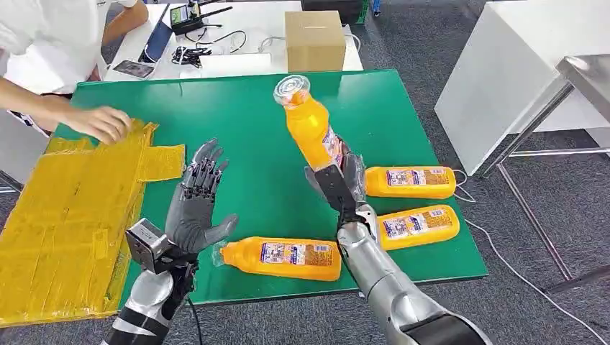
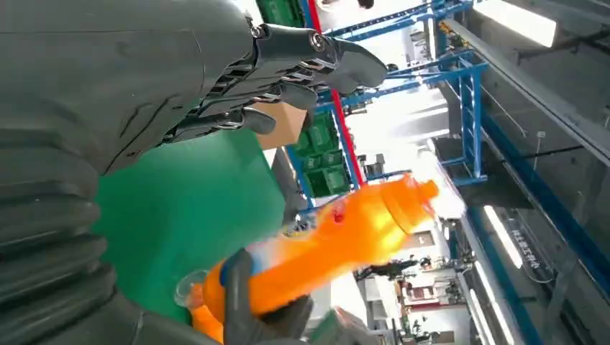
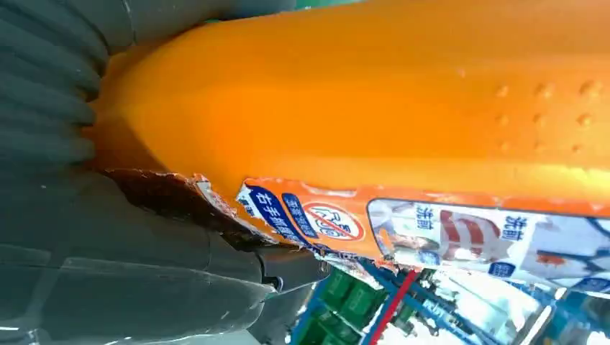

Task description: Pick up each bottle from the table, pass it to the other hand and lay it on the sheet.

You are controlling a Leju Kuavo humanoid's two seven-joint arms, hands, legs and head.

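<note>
One orange bottle is clamped near its base in the right hand and held tilted above the green table, cap uppermost. Beside it the left hand is raised with fingers spread, nothing in it; the handover is judged pending. Three bottles lie around the right hand. Beyond the left hand, the yellow sheet is touched by a person's hand and carries no bottle.

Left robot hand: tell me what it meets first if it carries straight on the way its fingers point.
Probably nothing soon: the left robot hand points up across bare green table; the held bottle sits off to its right, though depth is unclear.
</note>
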